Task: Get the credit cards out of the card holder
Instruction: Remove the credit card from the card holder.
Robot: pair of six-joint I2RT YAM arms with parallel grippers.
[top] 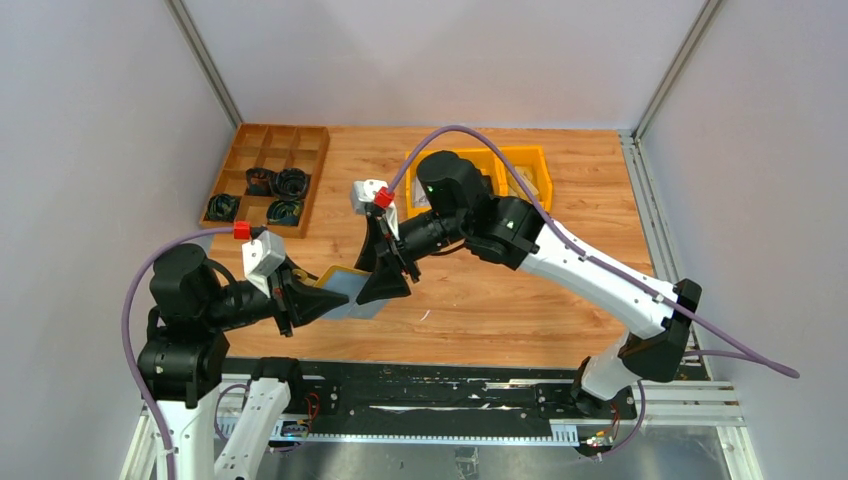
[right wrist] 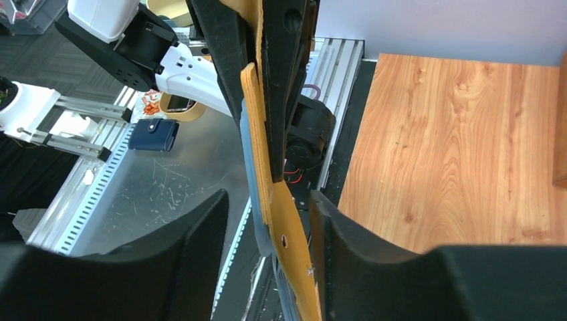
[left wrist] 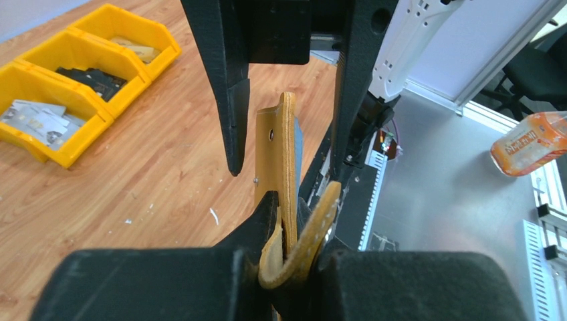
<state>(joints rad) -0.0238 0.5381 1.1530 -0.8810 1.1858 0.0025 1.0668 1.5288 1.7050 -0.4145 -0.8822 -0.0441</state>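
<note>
1. Tabletop (top: 520,300): wood-grained, with walls on the left, far and right sides.
2. Right arm (top: 600,275): reaching from the near-right corner toward the middle. Left arm (top: 185,300): at the near-left corner, pointing right along the near edge.
3. Wooden compartment tray (top: 265,170): at the far-left corner, with black coiled items (top: 290,183) in some cells.
4. Yellow bins (left wrist: 60,87): in a row at the far edge, right of middle, partly hidden behind the right arm in the top view. Whitish cards (left wrist: 33,117) in one end bin, black pieces (left wrist: 93,79) in the middle one, tan pieces (left wrist: 137,48) in the other end bin.
5. Card holder (top: 345,288): mustard yellow, held off the tabletop above the near edge, left of middle, between the two grippers. Seen edge-on in both wrist views, with grey-blue lining showing between the flaps. Cannot tell whether any cards sit inside.
6. Left gripper (left wrist: 287,231): clamped tight on one end of the card holder, with the snap tab (left wrist: 314,227) curling out beside the fingers.
7. Right gripper (right wrist: 267,200): jaws apart, straddling the free end of the card holder. One finger (right wrist: 348,254) hard against or just beside the mustard face, cannot tell which. Other finger (right wrist: 167,254) clear of the lining side, with a plain gap.
</note>
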